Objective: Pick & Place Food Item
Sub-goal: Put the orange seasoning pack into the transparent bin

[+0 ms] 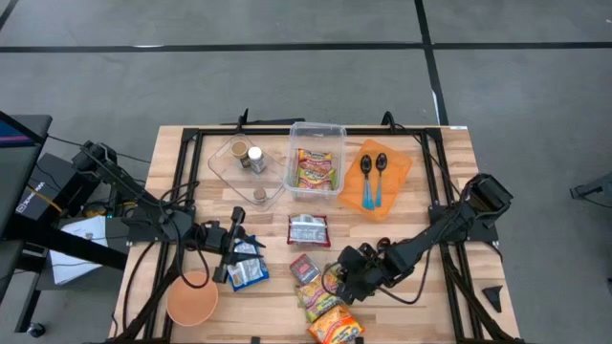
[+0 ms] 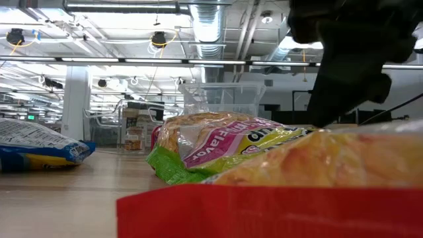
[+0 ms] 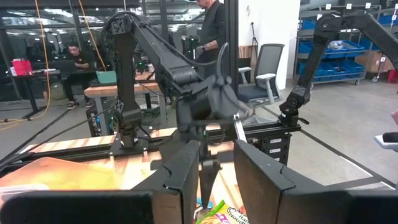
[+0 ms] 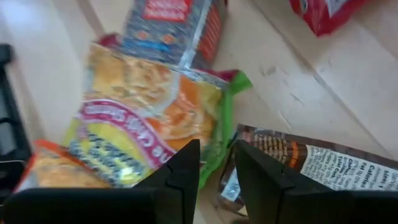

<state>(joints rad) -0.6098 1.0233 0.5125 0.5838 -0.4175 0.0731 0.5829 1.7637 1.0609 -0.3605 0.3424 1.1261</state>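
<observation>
A noodle packet with a green edge (image 4: pixel 149 118) lies flat on the table among other packets; it also shows in the high view (image 1: pixel 317 294) and the low view (image 2: pixel 218 142). My right gripper (image 4: pixel 216 168) is open just over it, fingers pointing down, one on each side of the packet's green edge (image 4: pixel 219 140). I see no touch. An orange and red packet (image 1: pixel 335 328) lies nearer the front edge. A clear tub (image 1: pixel 316 160) at the back holds noodle packets. My left gripper (image 1: pixel 232 250) is open and empty beside a blue and white packet (image 1: pixel 249 270).
A brown packet (image 4: pixel 298 165) and a red one (image 1: pixel 304 268) lie close to the right gripper. A silver and red packet (image 1: pixel 308 230) lies mid-table. A clear tray with jars (image 1: pixel 247 162), an orange plate with two spoons (image 1: pixel 378 177) and an orange bowl (image 1: pixel 191 298) stand around.
</observation>
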